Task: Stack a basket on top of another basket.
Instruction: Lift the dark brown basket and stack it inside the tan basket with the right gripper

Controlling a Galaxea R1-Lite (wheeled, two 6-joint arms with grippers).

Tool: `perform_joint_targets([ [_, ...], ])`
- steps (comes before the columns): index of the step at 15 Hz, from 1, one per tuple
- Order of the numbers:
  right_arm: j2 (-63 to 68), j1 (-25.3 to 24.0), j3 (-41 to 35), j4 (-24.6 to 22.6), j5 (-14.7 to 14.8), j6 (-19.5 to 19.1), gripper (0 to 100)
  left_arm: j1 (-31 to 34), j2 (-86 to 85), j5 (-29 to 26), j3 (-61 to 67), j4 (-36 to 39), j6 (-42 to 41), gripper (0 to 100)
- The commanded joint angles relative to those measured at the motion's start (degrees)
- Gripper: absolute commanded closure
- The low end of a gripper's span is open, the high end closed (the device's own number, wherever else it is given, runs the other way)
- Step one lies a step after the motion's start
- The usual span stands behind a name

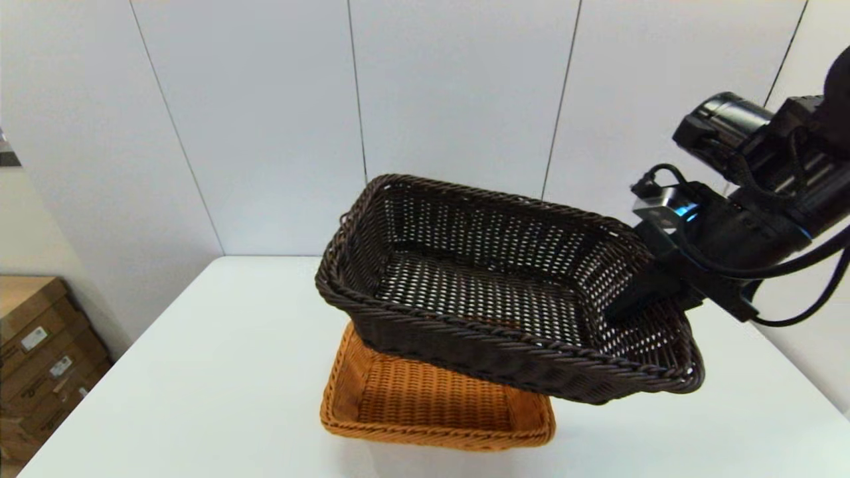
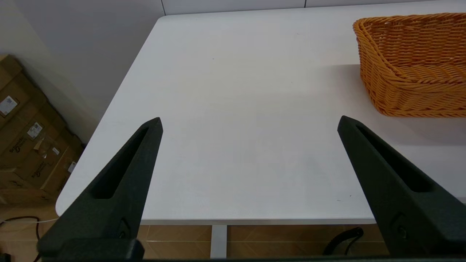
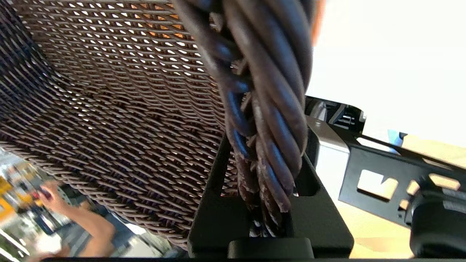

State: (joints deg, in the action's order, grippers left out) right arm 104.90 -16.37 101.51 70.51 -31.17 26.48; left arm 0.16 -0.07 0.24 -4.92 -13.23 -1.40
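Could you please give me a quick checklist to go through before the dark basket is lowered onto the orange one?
1. Right gripper shut on the dark basket rim: ok.
2. Dark basket lifted clear of the table: ok.
3. Dark basket level: not ok, tilted.
4. Dark basket lined up with the orange basket: not ok, offset toward the robot's right.
5. Orange basket upright on the table: ok.
6. Left gripper open, away from both baskets: ok.

White table (image 1: 199,372) – only the orange-tan basket (image 1: 425,405) rests on it
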Motion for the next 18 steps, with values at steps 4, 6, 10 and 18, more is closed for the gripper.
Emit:
perform_joint_targets([
  [4,12.0,-3.7,5.1,-4.4,2.1,-0.6,100,0.0,0.1,0.0,0.0,0.0,0.0,0],
  [6,15.4,-3.7,7.6,-4.7,2.5,-0.7,100,0.0,0.1,0.0,0.0,-0.1,0.0,0],
  [10,18.9,-3.7,9.0,-4.6,2.6,-5.3,100,0.0,0.1,0.0,0.0,0.0,0.0,0],
  [18,23.0,-3.8,9.6,-4.9,5.2,-6.8,100,0.0,0.1,0.0,0.0,0.0,0.0,0],
])
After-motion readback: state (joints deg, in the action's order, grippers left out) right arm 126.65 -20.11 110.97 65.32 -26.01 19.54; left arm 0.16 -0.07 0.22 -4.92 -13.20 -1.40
